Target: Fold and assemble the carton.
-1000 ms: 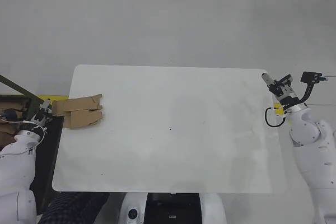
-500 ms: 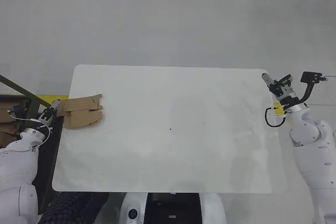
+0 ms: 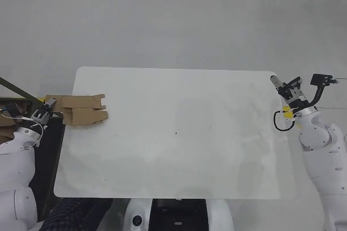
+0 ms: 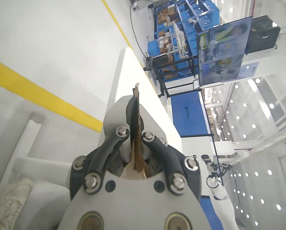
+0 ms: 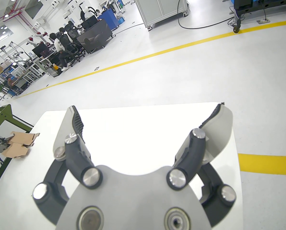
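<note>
The carton [image 3: 81,117], flat cardboard, is pinched by one edge between the left gripper's [image 3: 48,106] closed jaws, apparently resting on the table [image 3: 179,150], while the right gripper [image 5: 146,118] gapes wide, well apart.

The left tool [image 3: 49,107] hides the outer end of the carton [image 3: 84,117], whose faces cannot be seen from that wrist.

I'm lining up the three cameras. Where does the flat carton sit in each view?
Top view: carton at the left edge of the table.
Left wrist view: carton seen edge-on, clamped between the jaws of the left gripper.
Right wrist view: carton small, at the table's far corner.
Shared landmark: the white table.
</note>
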Action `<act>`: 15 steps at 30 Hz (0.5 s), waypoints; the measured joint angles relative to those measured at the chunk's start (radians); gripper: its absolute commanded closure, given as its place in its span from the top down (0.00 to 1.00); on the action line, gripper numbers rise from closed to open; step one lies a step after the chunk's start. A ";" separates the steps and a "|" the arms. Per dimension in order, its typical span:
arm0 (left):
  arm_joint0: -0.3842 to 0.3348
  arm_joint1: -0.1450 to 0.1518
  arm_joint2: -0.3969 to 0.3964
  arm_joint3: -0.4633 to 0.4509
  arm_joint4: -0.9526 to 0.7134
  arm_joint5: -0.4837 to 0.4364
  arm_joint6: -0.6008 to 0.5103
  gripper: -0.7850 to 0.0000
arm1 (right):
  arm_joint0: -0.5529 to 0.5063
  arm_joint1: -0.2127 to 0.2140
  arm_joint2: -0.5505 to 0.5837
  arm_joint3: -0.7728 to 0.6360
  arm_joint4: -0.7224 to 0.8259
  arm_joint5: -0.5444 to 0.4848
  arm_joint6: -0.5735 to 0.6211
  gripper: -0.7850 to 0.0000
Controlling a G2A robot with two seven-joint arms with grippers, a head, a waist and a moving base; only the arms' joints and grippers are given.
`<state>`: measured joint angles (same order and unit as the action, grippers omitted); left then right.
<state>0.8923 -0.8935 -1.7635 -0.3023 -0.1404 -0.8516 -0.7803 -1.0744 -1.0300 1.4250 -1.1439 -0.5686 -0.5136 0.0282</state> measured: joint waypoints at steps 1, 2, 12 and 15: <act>-0.002 0.003 -0.008 -0.006 -0.021 0.001 -0.018 0.00 | 0.000 0.000 0.000 0.000 0.000 0.000 0.000 1.00; -0.004 0.006 -0.016 -0.012 -0.042 0.001 -0.037 0.00 | 0.000 0.000 0.000 0.000 0.000 0.000 0.000 1.00; -0.010 0.009 -0.034 -0.141 -0.240 0.047 -0.236 0.00 | 0.000 0.000 0.000 0.000 0.000 0.000 0.000 1.00; 0.002 -0.001 -0.011 -0.210 -0.291 0.077 -0.266 0.00 | 0.000 0.000 0.000 0.000 0.000 0.000 0.000 1.00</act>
<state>0.8943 -0.8942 -1.7744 -0.5124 -0.4310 -0.7748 -1.0459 -1.0744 -1.0300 1.4250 -1.1439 -0.5686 -0.5136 0.0282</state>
